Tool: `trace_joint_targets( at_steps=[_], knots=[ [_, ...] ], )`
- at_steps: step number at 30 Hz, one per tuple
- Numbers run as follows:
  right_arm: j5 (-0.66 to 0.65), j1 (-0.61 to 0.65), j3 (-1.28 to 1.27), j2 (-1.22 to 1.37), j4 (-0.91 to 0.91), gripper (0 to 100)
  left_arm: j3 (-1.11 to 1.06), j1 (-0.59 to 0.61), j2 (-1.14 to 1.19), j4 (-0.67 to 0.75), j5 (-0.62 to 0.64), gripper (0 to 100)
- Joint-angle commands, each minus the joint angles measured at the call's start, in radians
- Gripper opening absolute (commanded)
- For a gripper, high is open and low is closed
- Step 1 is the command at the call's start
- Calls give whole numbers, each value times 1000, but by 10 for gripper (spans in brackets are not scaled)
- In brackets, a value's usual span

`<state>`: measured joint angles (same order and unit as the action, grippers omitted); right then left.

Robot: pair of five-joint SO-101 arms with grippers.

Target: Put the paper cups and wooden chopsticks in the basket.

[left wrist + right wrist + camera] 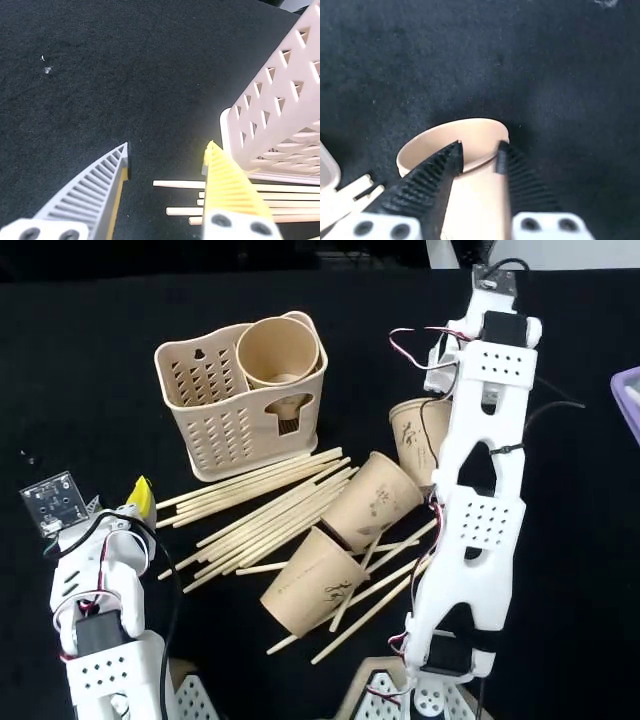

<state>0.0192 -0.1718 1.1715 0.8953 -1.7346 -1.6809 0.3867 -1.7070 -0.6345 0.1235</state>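
Left arm (105, 670): white shell at seven o'clock of the high view, with hole-dotted plates and red, white and black cables looped over it.
Right arm (480, 520): white cut-out links running from five towards one o'clock, with red and white wires near the far end.
Left gripper (167, 147): one pale grey ribbed finger and one yellow, with dark screw holes at the base.
Right gripper (480, 146): black ribbed fingers on white mounts with screw holes.

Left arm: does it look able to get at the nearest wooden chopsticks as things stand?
Probably yes. The left gripper is open, and the ends of the wooden chopsticks lie just ahead of it with nothing between. The basket stands close on one side and may crowd a finger.
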Motion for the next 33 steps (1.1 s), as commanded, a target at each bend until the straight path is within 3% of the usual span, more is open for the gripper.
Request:
trace_joint_targets(
  at_steps=[1, 12, 19, 25, 28, 33],
  knots=[
    [-49, 21, 10, -25, -34, 32, -24, 1, -11, 3, -11, 238],
    [-54, 28, -369, -329, -32, 28, -24, 1, -11, 5, -11, 238],
    [-144, 80, -598, -561, -31, 34, -24, 1, -11, 5, -11, 238],
    [-155, 160, -659, -591, 20, 220, -24, 1, -11, 0, -11, 238],
    [-78, 170, -653, -591, 75, 279, -24, 1, -11, -2, -11, 238],
    [97, 163, -664, -590, 124, 286, -24, 1, -11, -2, -11, 238]
  ],
)
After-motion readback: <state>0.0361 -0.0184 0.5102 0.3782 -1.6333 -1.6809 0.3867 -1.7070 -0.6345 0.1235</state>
